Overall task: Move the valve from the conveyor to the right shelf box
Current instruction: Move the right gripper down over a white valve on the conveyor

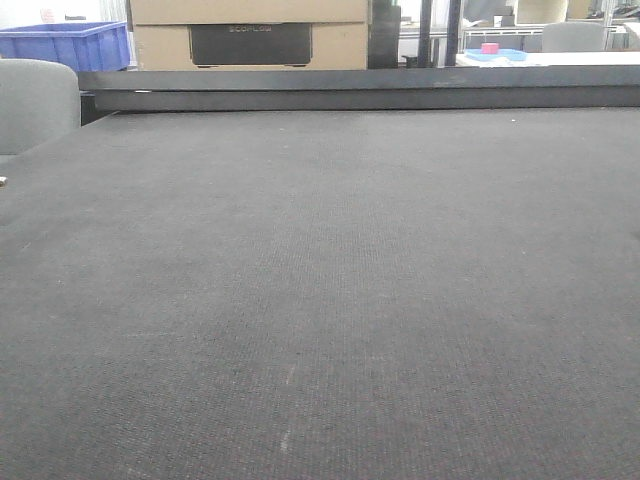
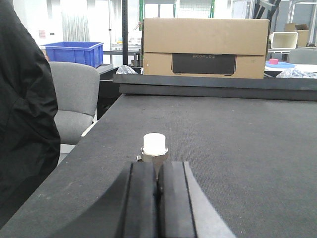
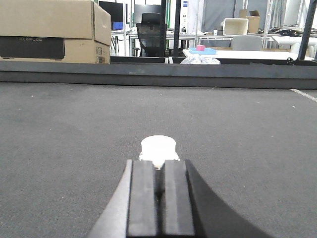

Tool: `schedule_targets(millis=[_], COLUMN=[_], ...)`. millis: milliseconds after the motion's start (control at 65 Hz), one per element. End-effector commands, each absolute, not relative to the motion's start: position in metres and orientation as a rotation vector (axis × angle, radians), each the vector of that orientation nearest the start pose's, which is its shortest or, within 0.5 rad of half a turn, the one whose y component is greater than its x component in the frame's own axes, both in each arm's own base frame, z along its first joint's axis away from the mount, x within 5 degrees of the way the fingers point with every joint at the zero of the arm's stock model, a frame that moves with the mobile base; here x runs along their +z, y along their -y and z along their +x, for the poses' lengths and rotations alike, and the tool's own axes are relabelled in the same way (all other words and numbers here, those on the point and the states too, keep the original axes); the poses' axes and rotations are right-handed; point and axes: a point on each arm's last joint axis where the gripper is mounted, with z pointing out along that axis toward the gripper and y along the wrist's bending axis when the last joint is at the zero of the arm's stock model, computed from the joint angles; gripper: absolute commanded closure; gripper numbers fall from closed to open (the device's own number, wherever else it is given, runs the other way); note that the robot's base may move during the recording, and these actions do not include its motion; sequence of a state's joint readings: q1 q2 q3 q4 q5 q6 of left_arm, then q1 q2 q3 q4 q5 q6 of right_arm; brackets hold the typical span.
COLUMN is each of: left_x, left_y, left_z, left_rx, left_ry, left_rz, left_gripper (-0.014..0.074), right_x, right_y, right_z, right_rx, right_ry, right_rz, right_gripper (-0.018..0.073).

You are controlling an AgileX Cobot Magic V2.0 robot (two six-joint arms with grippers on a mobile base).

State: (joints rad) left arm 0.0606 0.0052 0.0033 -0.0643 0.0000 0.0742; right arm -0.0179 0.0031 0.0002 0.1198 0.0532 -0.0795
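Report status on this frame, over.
Left gripper shut, white-capped valve just ahead on conveyor. Right gripper shut, similar valve ahead. No obstruction seen.

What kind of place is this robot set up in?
Likely a workshop or lab rather than a home: a wide conveyor fills the view, with a blue bin and a large cardboard box behind it.

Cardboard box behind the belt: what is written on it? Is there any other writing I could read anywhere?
"ECOFLOW": on the dark panel of the cardboard box.
Small reddish wall sign, far left in the left wrist view: too small to read.
Nothing else is legible.
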Motion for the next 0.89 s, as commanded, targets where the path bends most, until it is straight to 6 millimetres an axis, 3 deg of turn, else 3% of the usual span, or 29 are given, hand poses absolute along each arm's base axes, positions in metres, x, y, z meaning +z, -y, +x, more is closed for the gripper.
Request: schedule_targets(millis=[0, 508, 877], left_x=[0.215, 0.215, 0.228], left_y=[-0.004, -0.004, -0.004], left_z=[0.056, 0.056, 0.053], left_rx=[0.049, 0.051, 0.061], left_ry=[-1.464, -1.462, -1.316], left_rz=[-0.05, -0.048, -0.052], left_gripper=[0.0708, 0.0708, 0.0708], right_x=[0.211, 0.211, 0.228], right_y=[0.001, 0.001, 0.003], right_z=[0.056, 0.056, 0.054], right_rx=[0.02, 0.02, 0.004], right_ry=[-1.512, -1.509, -1.32], right_rz=[0.038, 0.039, 0.052], right_gripper=[0.0718, 0.0718, 0.0718])
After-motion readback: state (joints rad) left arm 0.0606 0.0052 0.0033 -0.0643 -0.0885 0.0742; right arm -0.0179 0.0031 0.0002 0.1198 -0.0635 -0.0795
